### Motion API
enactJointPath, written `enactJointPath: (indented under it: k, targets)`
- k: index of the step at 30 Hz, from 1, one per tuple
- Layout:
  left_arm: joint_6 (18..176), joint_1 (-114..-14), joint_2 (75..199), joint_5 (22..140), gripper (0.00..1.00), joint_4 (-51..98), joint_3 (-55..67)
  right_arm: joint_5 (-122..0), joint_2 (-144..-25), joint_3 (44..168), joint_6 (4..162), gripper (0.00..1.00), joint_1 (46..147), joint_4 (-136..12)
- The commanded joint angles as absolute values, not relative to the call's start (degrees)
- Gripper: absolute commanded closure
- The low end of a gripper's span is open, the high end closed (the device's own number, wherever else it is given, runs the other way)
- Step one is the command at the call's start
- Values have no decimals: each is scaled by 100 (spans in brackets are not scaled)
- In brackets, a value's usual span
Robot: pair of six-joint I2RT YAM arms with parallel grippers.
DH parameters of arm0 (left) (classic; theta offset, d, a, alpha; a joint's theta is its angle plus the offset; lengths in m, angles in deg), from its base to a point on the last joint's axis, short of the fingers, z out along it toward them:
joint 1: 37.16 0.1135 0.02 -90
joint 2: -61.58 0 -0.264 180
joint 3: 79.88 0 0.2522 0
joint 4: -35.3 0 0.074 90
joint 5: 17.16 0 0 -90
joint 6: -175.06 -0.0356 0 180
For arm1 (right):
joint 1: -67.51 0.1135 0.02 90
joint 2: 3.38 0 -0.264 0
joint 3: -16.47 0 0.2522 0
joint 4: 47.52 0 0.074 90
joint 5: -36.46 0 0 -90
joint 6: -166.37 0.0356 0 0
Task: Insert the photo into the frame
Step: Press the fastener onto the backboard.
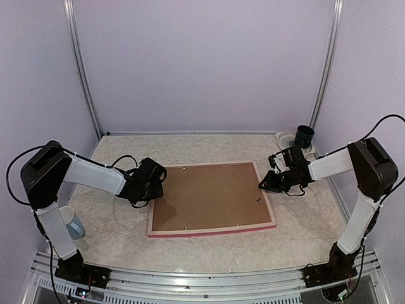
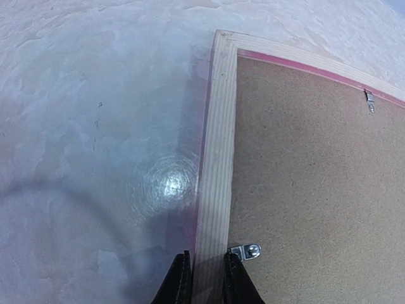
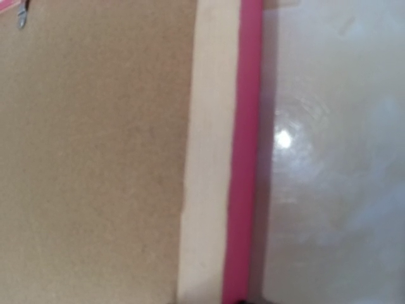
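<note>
A pink-edged picture frame (image 1: 212,230) lies face down at the centre of the marbled table (image 1: 304,221), its pale wood back and brown backing board (image 1: 209,196) turned up to the overhead camera. Its long axis runs left to right across the picture, and a robot arm is posted at each short end.

At the left end, the left gripper (image 2: 206,266) is closed on the frame's wooden rail: the wrist view shows one dark finger (image 2: 180,282) against the pink outer edge and the other on the inner side, just beside a small metal clip (image 2: 252,251) that sits on the backing.

At the right end, the right gripper (image 1: 266,185) sits at the rail. Its own camera shows just the brown backing board with a metal clip, the pale wood, the pink edge and the table beyond, so it cannot be told whether that gripper grips the rail or merely rests close to it.

The photo is not to be seen in any view, and whether it already lies beneath the backing board cannot be told. The two arms look about equally near the frame, so any lift or turn would likely be shared, pivoting about that left-to-right axis.

A dark cup (image 1: 304,134) stands at the upper right, well apart from the frame.
</note>
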State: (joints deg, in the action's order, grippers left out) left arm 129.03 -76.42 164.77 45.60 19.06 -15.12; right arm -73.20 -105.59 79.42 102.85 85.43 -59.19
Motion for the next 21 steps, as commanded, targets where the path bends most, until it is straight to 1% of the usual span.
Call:
enactJointPath:
  k: [1,4,10,14,17,18,21]
  targets:
    - [13181,-7565,16019,4566,89,1301,-1787,-7562,-10504,7862,10138,88,8518,-6311]
    - [13025,-7545,15570,4604,82,1159,-1733,-7599,-10436,7944,10137,85,8518,-6397]
    - [12754,-7313,15143,4913,64,1323,-1868,-7667,-10278,8144,10131,71,8518,-6598]
    - [12751,-7174,14998,5118,62,1580,-2166,-7758,-10161,8167,10127,65,8526,-6693]
    - [12739,-7148,15010,5234,59,1763,-2366,-7754,-9972,8107,10114,55,8532,-6782]
    - [12726,-7146,15060,5279,58,1850,-2426,-7750,-9918,8096,10094,53,8535,-6834]
    - [12684,-7123,15142,5472,57,2308,-2621,-7687,-9735,8052,10012,51,8580,-6984]
